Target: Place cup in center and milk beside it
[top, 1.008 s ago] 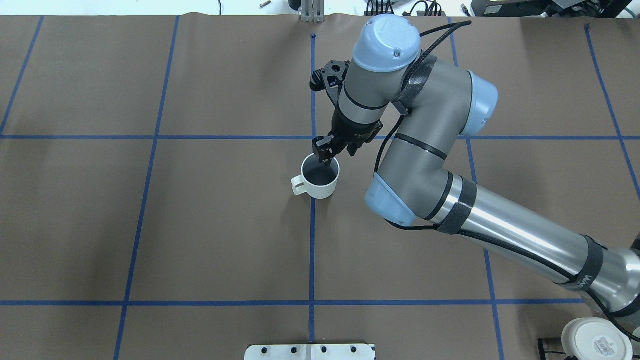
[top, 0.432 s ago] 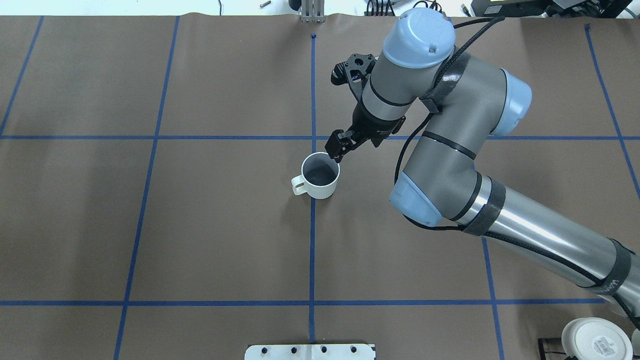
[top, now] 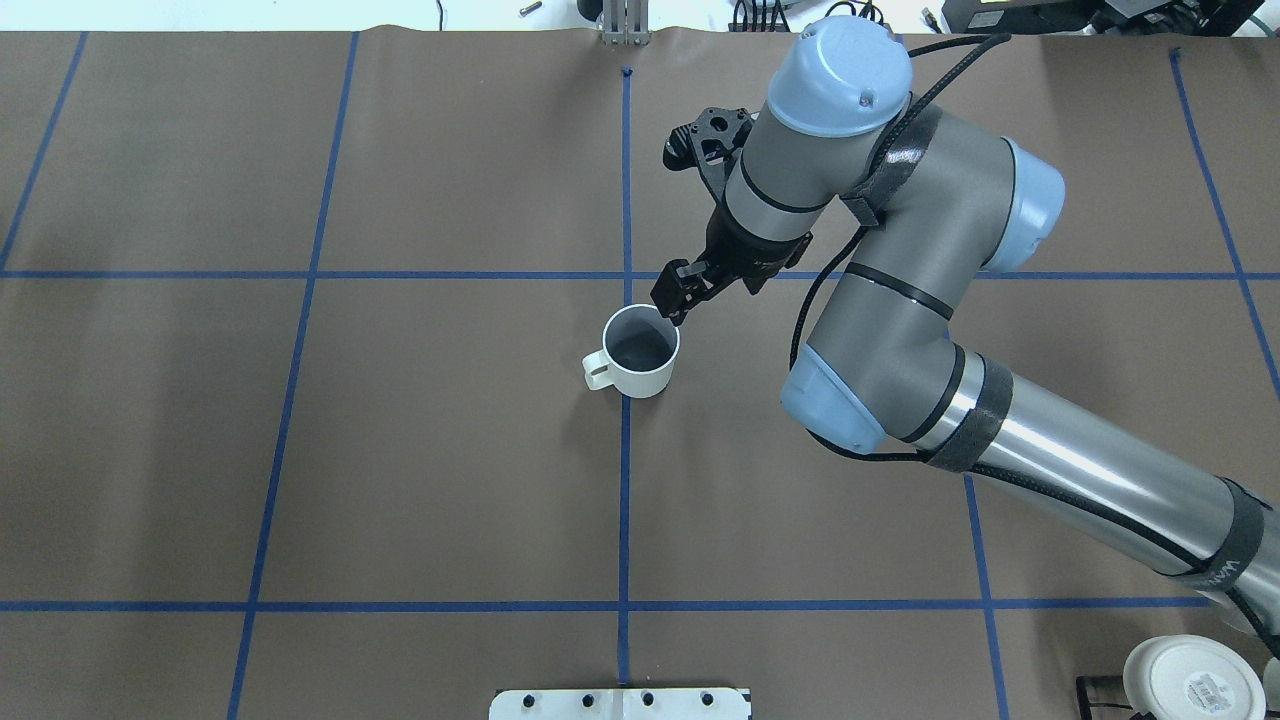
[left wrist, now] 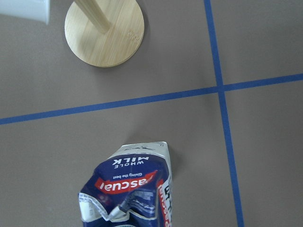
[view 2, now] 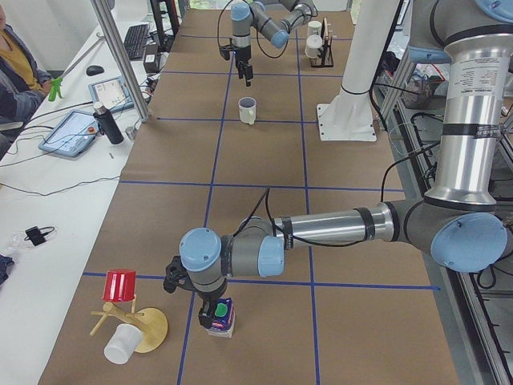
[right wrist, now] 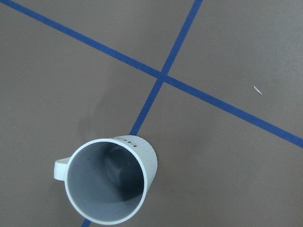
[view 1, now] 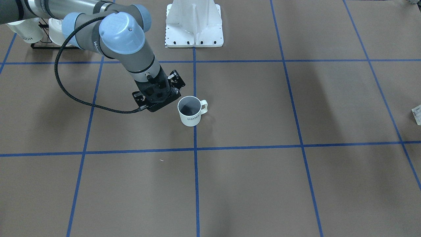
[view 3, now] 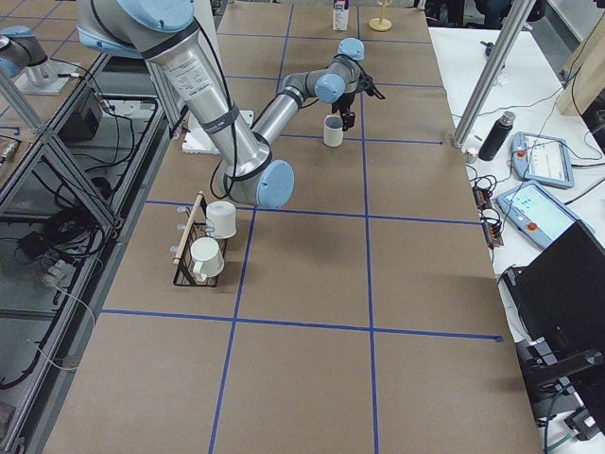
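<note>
The cup (top: 640,352) stands upright on the center tape line (top: 625,450), just below a crossing of lines, with its handle toward the view's left. It also shows in the front view (view 1: 190,112) and the right wrist view (right wrist: 106,184). My right gripper (top: 672,298) hovers beside the cup's far-right rim, open and holding nothing. The milk (view 2: 220,314) stands at the table's left end and shows in the left wrist view (left wrist: 128,189). My left gripper (view 2: 207,309) is still a little above the carton. I cannot tell whether it is open or shut.
A rack with white mugs (top: 1190,680) stands near the right arm's base. A white mounting plate (top: 620,703) sits at the near edge. A wooden stand (view 2: 144,329) with a red and a white cup is next to the milk.
The right gripper has let go of the cup's rim and moved up and to the right. The cup has stayed in place.
</note>
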You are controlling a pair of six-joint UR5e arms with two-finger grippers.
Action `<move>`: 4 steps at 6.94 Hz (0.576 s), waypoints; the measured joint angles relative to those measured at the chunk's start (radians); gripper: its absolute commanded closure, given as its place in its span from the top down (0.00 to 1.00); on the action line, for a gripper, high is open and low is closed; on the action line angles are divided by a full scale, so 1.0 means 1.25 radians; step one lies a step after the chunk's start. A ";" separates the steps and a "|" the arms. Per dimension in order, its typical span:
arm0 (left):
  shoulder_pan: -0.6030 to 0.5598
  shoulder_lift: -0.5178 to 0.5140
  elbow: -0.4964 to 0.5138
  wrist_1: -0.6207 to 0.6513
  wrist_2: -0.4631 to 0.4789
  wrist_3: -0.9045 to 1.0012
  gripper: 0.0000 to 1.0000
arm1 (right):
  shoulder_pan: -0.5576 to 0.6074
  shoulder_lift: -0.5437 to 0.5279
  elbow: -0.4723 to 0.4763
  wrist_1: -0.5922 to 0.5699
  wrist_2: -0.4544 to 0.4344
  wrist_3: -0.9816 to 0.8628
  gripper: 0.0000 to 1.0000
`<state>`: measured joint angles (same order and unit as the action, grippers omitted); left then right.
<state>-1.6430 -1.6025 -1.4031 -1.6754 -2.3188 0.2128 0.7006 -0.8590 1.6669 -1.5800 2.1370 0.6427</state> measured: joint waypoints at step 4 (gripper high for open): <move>-0.002 -0.026 0.004 -0.007 0.001 -0.003 0.98 | 0.000 0.000 0.003 0.000 0.000 0.001 1.00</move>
<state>-1.6460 -1.6352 -1.3975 -1.6841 -2.3180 0.2085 0.7002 -0.8591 1.6701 -1.5800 2.1365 0.6435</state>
